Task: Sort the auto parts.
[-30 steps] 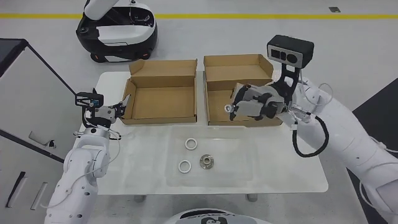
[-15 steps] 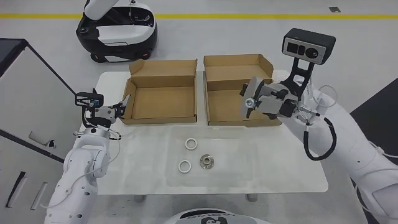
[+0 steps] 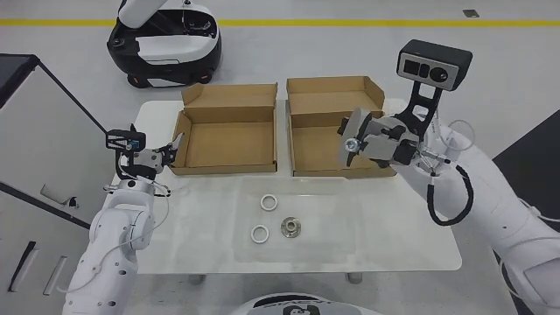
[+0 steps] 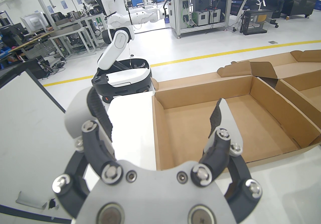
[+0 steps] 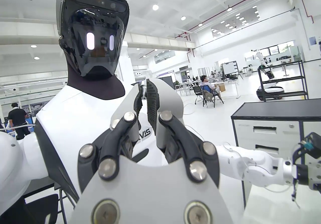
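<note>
Two white rings (image 3: 269, 201) (image 3: 260, 234) and a metal flanged hub (image 3: 290, 226) lie on the table in front of two open cardboard boxes. My right gripper (image 3: 351, 145) hangs above the right box (image 3: 306, 153), tilted up toward my head, and is shut on a small coiled metal part (image 5: 143, 92) pinched at its fingertips (image 5: 152, 95). My left gripper (image 4: 155, 99) stands open and holds nothing, just off the left wall of the left box (image 4: 200, 124), which is bare inside.
The white table (image 3: 394, 245) has free room to the right of the parts and along its front edge. A wheeled robot base (image 3: 166, 48) stands on the floor behind the boxes. A pale grey cabinet sits off the table's left.
One second ago my right gripper was lower, over the right box's front part; it has since lifted, shifted right and turned upward with the metal part. The left arm has kept still.
</note>
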